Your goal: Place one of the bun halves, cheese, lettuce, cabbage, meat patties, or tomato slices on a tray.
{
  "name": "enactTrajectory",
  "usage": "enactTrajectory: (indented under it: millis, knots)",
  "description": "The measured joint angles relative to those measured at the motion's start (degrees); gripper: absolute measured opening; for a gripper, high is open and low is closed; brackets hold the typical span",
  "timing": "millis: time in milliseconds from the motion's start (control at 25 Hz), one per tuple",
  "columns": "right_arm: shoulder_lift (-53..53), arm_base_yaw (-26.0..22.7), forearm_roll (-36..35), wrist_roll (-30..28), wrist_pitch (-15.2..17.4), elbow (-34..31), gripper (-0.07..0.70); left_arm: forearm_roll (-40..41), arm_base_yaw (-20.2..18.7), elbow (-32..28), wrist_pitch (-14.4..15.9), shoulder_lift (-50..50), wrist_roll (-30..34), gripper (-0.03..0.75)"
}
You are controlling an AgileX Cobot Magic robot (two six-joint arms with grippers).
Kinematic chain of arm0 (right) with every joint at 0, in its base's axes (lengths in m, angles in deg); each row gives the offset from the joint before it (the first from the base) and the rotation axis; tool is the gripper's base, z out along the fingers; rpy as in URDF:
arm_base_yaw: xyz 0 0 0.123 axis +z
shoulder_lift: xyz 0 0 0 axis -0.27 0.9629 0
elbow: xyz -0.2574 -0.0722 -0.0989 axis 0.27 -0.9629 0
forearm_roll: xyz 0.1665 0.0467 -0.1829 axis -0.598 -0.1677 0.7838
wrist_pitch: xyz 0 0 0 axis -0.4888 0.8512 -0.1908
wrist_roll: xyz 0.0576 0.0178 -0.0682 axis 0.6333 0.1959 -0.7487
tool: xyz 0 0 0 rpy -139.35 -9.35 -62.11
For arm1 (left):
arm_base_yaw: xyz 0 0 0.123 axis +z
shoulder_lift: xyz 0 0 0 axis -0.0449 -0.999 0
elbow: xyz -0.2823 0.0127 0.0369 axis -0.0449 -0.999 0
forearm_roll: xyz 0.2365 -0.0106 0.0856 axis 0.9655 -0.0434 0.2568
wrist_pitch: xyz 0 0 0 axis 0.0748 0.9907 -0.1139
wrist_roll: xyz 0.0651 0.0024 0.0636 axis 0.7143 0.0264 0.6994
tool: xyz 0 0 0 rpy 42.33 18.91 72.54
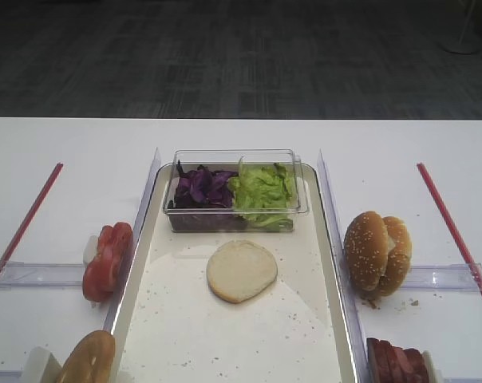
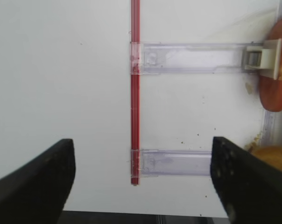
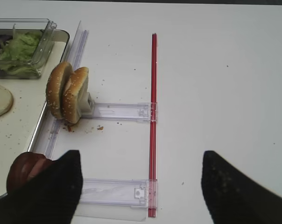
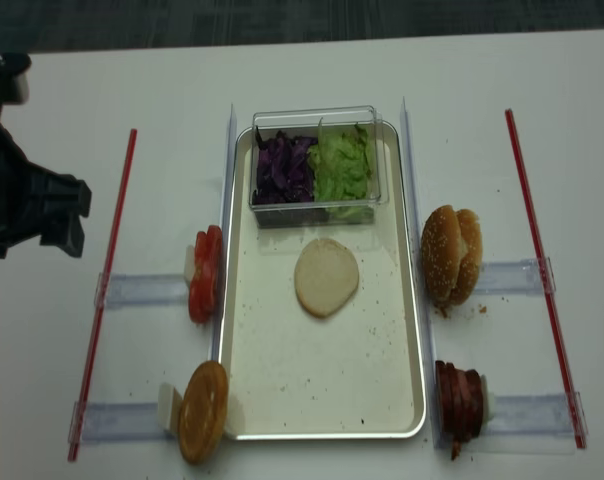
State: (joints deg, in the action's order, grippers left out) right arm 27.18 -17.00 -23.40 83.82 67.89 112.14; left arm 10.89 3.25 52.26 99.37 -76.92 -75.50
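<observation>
One plain bun half point(image 1: 242, 271) lies flat mid-tray point(image 1: 305, 343), cut face up; that placement looks done. Left gripper point(image 2: 141, 177) hangs over bare bench point(image 2: 61, 70), jaws released, empty. Right gripper point(image 3: 138, 186) likewise spread, holding nothing. Bun sits well apart from both; meat patties point(image 3: 24, 170) just beside the right one.

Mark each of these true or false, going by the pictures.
1. A plain bun half lies flat on the tray. True.
2. The lettuce and the cabbage share one clear tub. True.
3. The tomato slices lie on the tray. False: they stand on edge on the table, outside the tray's left rim.
4. The left tool grips the red strip. False: its jaws stand open above it, holding nothing.
5. The meat patties sit beside the tray's right rim. True.
</observation>
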Motion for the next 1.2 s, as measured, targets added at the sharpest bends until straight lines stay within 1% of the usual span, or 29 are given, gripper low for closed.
enactTrajectory:
  millis: [240, 440, 800, 840, 960, 1200]
  knots:
    - [0.00, 0.00, 0.00, 0.00, 0.00, 0.00, 0.552, -0.39, 0.00, -4.46, 0.30, 7.97, 0.00, 0.545]
    - [0.00, 0.00, 0.00, 0.00, 0.00, 0.00, 0.552, -1.58, 0.00, -9.30, 0.30, 16.38, -0.10, 0.546]
    - [0.00, 0.00, 0.00, 0.00, 0.00, 0.00, 0.552, -1.66, 0.00, -19.68, -1.76, 34.59, -0.10, 0.546]
    - [0.00, 0.00, 0.00, 0.00, 0.00, 0.00, 0.552, -1.66, 0.00, -22.01, -1.82, 38.46, -0.10, 0.546]
    - [0.00, 0.00, 0.00, 0.00, 0.00, 0.00, 0.552, -1.66, 0.00, -25.22, -1.94, 43.19, -0.10, 0.545]
    - [0.00, 0.00, 0.00, 0.00, 0.00, 0.00, 0.552, -1.66, 0.33, -29.26, -2.16, 52.05, 0.00, 0.545]
